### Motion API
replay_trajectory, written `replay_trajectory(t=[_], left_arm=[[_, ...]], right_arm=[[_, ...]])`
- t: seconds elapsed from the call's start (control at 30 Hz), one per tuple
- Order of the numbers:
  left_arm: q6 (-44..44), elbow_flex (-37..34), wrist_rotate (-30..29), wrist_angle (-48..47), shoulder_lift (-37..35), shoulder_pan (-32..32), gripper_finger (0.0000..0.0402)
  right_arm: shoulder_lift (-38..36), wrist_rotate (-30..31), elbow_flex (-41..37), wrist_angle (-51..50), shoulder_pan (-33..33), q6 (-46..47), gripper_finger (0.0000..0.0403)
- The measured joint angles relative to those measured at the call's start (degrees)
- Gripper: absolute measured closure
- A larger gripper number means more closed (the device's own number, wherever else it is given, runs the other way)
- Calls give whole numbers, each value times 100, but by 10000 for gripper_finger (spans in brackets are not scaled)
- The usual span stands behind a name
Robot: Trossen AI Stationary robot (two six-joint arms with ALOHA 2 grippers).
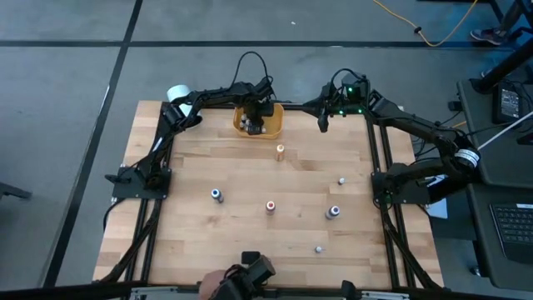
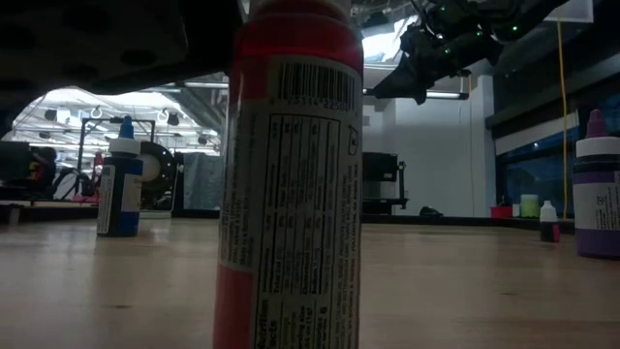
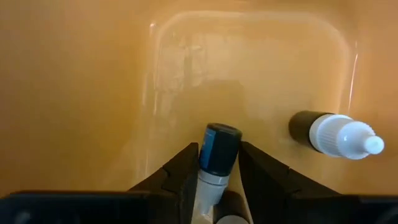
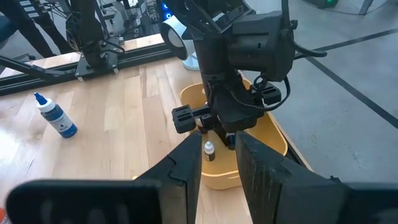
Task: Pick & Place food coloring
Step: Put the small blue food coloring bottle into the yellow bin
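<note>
My left gripper (image 1: 256, 125) points down into the yellow-orange bin (image 1: 276, 125) at the table's far edge, shut on a small food coloring bottle with a dark blue body (image 3: 219, 149). Another bottle, dark with a white dropper cap (image 3: 333, 134), stands upright on the bin's floor. My right gripper (image 4: 219, 167) is open and empty, held above the table to the right of the bin (image 4: 264, 140). Several more bottles stand on the table: orange (image 1: 280, 150), blue (image 1: 216, 195), red (image 1: 271, 206) and purple (image 1: 333, 212). My left gripper pinches the bottle between its two fingers, which lie on opposite sides of the dark blue body (image 3: 208, 163). The fingers come from above, pointing down into the bin. The bottle stands along the fingers, its blue end toward the bin floor and its white part (image 3: 208, 190) farther back between them.
A big white cylinder (image 1: 177, 93) stands at the far left corner. Two small pale bottles (image 1: 341, 180) (image 1: 318, 248) stand on the right half. In the low view the red bottle (image 2: 291, 174) fills the foreground. A dark object (image 1: 246, 271) sits at the near edge.
</note>
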Motion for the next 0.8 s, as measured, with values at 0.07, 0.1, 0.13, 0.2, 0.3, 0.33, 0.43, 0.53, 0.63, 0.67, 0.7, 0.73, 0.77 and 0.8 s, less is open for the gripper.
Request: replay_trajectory(t=[0.07,0.1,0.13,0.2,0.3,0.33,0.43,0.53,0.63,0.67,0.7,0.73,0.77,0.8], left_arm=[[-2,-1,0,2,0,0,303],[-2,-1,-2,1,0,0,309],[-2,-2,-2,2,0,0,315],[-2,-2,-3,2,0,0,325],[-10,-2,-4,4,0,0,334],[-20,-2,-7,4,0,0,335],[-20,-2,-115,2,-7,-11,336],[-52,105,-147,-139,-9,-26,336],[-103,327,-149,-168,-15,-31,336],[-141,400,-149,-191,-15,-37,336],[-160,491,-150,-229,-15,-42,336],[-185,601,-151,-290,-15,-42,336],[-216,722,-149,-341,-15,-46,336],[-257,834,-150,-364,-17,-52,336]], right_arm=[[0,0,0,4,0,4,302],[0,0,0,7,0,7,302],[0,0,0,9,0,5,302],[0,0,0,10,0,8,302],[0,0,0,11,0,11,302],[0,0,0,11,0,13,302],[0,0,0,11,0,13,302],[0,0,0,11,1,12,302],[0,2,0,11,0,7,302],[-2,0,0,11,0,7,302],[-1,0,0,11,1,8,302],[-1,2,0,10,0,11,302],[-2,0,1,10,0,11,302],[0,2,2,6,0,11,302]])
